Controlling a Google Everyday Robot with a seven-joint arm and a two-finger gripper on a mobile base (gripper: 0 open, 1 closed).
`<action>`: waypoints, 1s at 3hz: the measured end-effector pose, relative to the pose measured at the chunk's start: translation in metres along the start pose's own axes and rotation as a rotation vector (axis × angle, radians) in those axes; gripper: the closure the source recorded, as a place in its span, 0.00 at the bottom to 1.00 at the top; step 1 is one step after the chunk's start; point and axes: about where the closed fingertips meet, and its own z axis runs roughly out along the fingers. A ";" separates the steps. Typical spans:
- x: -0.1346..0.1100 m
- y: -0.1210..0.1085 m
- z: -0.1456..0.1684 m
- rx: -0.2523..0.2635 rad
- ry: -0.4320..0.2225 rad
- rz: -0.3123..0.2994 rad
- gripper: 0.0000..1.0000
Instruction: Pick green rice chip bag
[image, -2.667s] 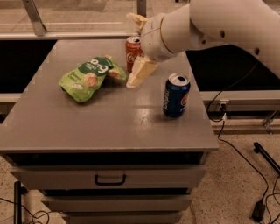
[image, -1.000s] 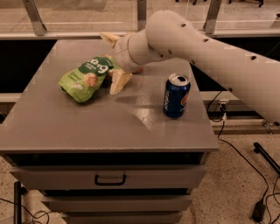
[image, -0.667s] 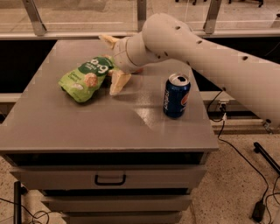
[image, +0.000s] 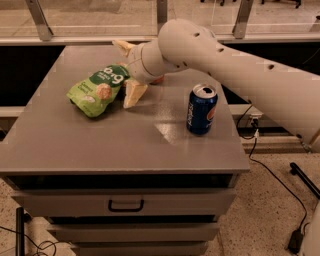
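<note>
Light-green crinkled bag (image: 96, 88) lies flat on the grey bench (image: 125, 145), in the rear-left part of the top, its long axis running from front-left to back-right. White lettering and pictures of pale round cakes face up.

The gripper (image: 122, 74) is at the bag's back-right end, low over the bench. Its cream fingers (image: 133, 93) are spread wide and grasp nothing: one points up and back beyond the bag's far corner, the other angles down to the bench just beside the bag's right edge. The bag's end sits roughly between them. Whether either finger touches the bag cannot be told.

The white arm (image: 235, 65) reaches in from the right, crossing the rear of the bench.

Other items noted:
- Blue can (image: 202, 109) – upright, opened top, right of centre, well apart from the bag.
- Red can (image: 158, 79) – only a sliver shows under the arm, behind the gripper.
- Drawer (image: 125, 202) with a dark handle (image: 126, 205) below the bench top.
- Black cable (image: 270, 175) trails across the floor at right.
</note>
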 end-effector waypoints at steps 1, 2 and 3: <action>-0.001 -0.002 -0.001 0.000 0.000 0.000 0.17; 0.002 -0.002 0.002 0.009 0.006 0.004 0.41; 0.005 -0.002 0.003 0.016 0.014 0.015 0.64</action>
